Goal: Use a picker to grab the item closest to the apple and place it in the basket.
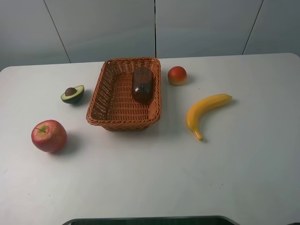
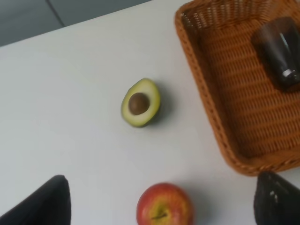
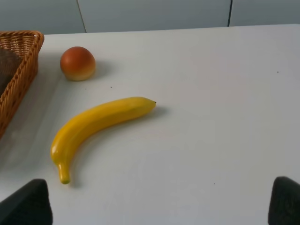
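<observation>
We see the avocado half lying on the table between the apple and the basket. Our left gripper hangs clear of it, fingers spread wide, with the avocado ahead of them. Our right gripper is likewise spread, near the banana.

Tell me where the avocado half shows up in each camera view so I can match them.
Exterior high: avocado half at left, beside the basket, beyond the apple.
Left wrist: mid-picture, beside the basket's wall, apart from the apple.
Right wrist: not in it.
Shared landmark: the basket, whose corner shows there too.
</observation>
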You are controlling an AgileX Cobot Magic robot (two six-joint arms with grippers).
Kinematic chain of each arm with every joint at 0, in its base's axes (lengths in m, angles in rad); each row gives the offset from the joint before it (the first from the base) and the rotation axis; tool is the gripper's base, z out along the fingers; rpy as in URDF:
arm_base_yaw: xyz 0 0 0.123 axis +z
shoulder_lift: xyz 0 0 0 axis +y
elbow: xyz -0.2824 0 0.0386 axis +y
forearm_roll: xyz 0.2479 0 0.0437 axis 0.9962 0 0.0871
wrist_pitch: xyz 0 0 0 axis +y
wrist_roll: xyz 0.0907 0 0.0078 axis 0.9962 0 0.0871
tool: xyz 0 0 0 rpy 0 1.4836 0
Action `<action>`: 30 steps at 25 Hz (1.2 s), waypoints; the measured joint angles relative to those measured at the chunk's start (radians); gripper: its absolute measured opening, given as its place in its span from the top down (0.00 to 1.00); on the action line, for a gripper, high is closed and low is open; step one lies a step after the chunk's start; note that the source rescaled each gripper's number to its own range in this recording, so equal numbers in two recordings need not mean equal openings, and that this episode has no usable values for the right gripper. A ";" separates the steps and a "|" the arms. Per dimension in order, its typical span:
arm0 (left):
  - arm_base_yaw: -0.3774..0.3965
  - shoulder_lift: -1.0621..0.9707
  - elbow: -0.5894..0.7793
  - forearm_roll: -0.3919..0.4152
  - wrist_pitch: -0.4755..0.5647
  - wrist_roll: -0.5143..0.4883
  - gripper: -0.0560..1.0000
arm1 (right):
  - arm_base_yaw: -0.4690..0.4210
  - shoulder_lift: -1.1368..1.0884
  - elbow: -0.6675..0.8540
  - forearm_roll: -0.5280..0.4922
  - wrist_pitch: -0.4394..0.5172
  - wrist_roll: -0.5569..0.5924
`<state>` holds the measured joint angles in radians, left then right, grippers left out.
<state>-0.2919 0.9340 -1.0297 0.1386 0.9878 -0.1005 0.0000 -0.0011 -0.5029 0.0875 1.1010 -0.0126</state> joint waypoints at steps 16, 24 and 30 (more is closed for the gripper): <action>0.091 -0.657 0.370 -0.063 0.106 0.003 0.00 | 0.000 0.000 0.000 0.000 0.000 0.000; 0.091 -0.928 0.468 -0.046 0.234 0.003 0.00 | 0.000 0.000 0.000 0.002 0.000 0.000; 0.091 -0.934 0.468 -0.043 0.235 0.003 0.00 | 0.000 0.000 0.000 0.002 0.000 0.000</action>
<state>-0.2006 -0.0004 -0.5613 0.0954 1.2232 -0.0979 0.0000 -0.0011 -0.5029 0.0895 1.1010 -0.0126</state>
